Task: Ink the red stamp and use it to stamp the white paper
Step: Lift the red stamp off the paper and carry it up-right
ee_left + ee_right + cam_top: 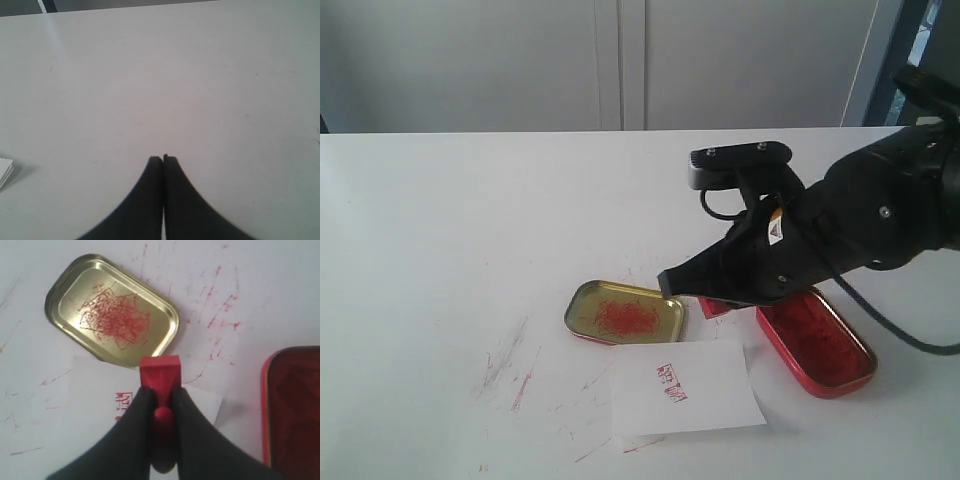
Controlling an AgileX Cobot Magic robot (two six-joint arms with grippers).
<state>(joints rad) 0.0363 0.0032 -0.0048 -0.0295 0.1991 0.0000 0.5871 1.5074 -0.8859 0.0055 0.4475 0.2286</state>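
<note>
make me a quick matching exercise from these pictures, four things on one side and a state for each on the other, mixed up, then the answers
Things
1. red stamp
2. white paper
3. gold tin
4. left claw

States
a. shut, holding nothing
b. red scribbled smears inside
c. gripped by its knob in the right claw
d. carries a red print

Pairs: 1-c, 2-d, 3-b, 4-a
</note>
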